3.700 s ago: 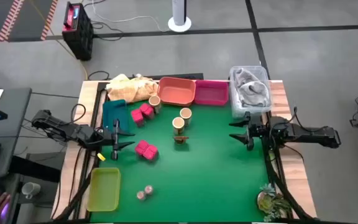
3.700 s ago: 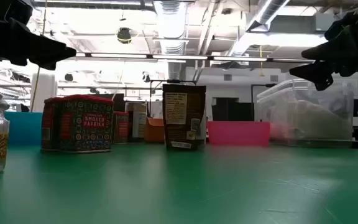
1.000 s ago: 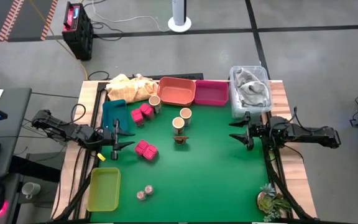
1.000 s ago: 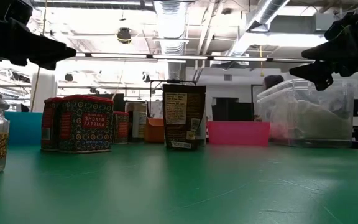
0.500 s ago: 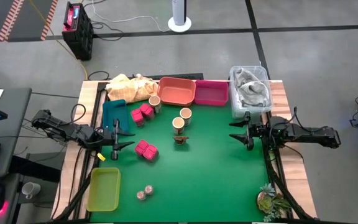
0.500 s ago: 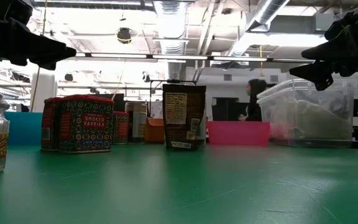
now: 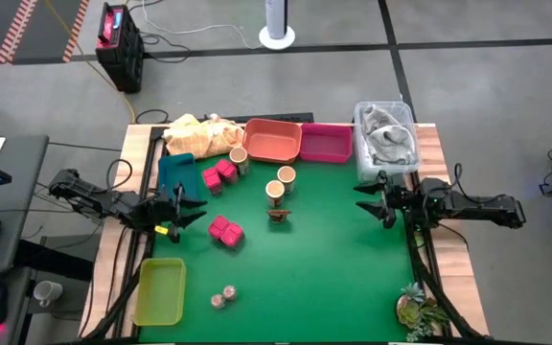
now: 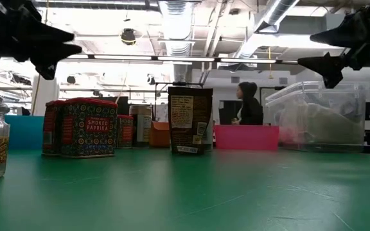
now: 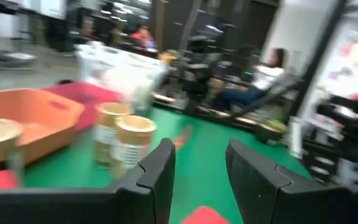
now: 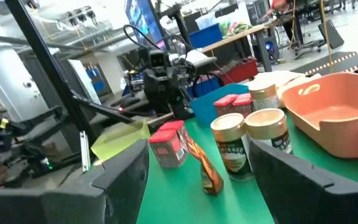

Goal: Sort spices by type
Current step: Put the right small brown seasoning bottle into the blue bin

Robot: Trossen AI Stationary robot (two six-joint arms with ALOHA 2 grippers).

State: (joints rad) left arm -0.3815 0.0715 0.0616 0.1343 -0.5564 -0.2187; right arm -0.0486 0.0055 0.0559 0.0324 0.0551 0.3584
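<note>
Two pairs of pink-red cube boxes (image 7: 218,175) (image 7: 225,231) stand on the green mat. Three tan round jars (image 7: 239,156) (image 7: 286,176) (image 7: 275,192) stand near the middle, with a brown pouch (image 7: 278,215) upright just in front of them. Two tiny shakers (image 7: 222,298) stand near the near edge. My left gripper (image 7: 188,209) hovers open at the mat's left edge, beside the teal tray (image 7: 173,175). In its wrist view the left gripper (image 9: 201,180) holds nothing. My right gripper (image 7: 367,201) hovers open at the right edge, and the right gripper (image 10: 197,180) is empty too.
The orange tray (image 7: 273,140) and magenta tray (image 7: 326,143) sit along the far edge, beside a pale yellow cloth (image 7: 199,134). A clear bin with grey cloth (image 7: 386,139) is at the far right. The yellow-green tray (image 7: 160,290) lies near left, a small plant (image 7: 418,309) near right.
My left gripper has lifted a little and turned at the mat's left edge, still open. My right gripper has risen slightly. A person has walked leftward through the room behind the table. The spices have stayed put.
</note>
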